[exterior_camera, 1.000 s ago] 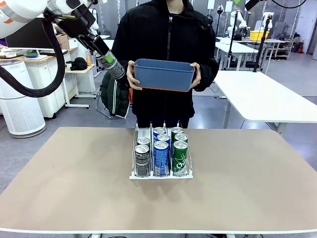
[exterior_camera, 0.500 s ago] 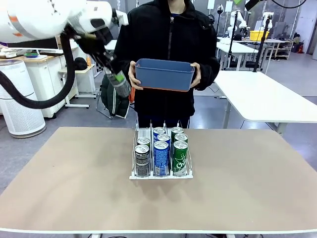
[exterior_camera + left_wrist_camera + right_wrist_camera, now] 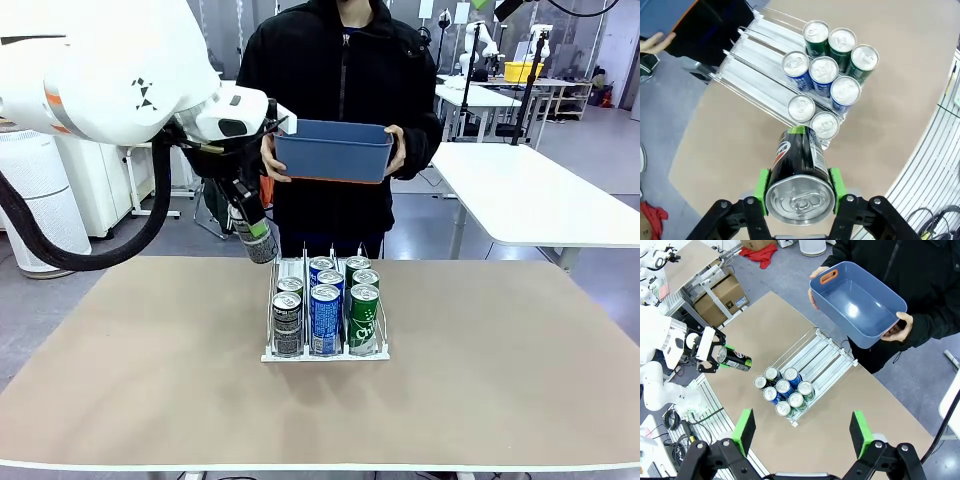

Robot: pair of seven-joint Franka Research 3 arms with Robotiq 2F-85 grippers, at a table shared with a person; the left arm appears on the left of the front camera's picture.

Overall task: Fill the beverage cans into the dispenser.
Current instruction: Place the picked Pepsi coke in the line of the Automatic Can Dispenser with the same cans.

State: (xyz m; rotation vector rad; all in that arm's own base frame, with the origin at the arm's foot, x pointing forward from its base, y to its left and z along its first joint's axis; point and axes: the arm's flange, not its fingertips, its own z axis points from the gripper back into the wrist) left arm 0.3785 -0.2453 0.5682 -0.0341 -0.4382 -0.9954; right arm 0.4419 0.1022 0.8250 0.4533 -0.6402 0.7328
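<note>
My left hand [image 3: 799, 187] clamps a black can [image 3: 796, 162] by its sides, tilted toward the dispenser [image 3: 277, 272] at centre frame, whose left lane has room behind two grey cans [image 3: 287, 312]. My right hand [image 3: 802, 432] hangs wide open, high above the desk [image 3: 120, 360]. At upper centre, a person's hands [image 3: 268, 155] hold a blue bin [image 3: 332, 150], clear of my path.
</note>
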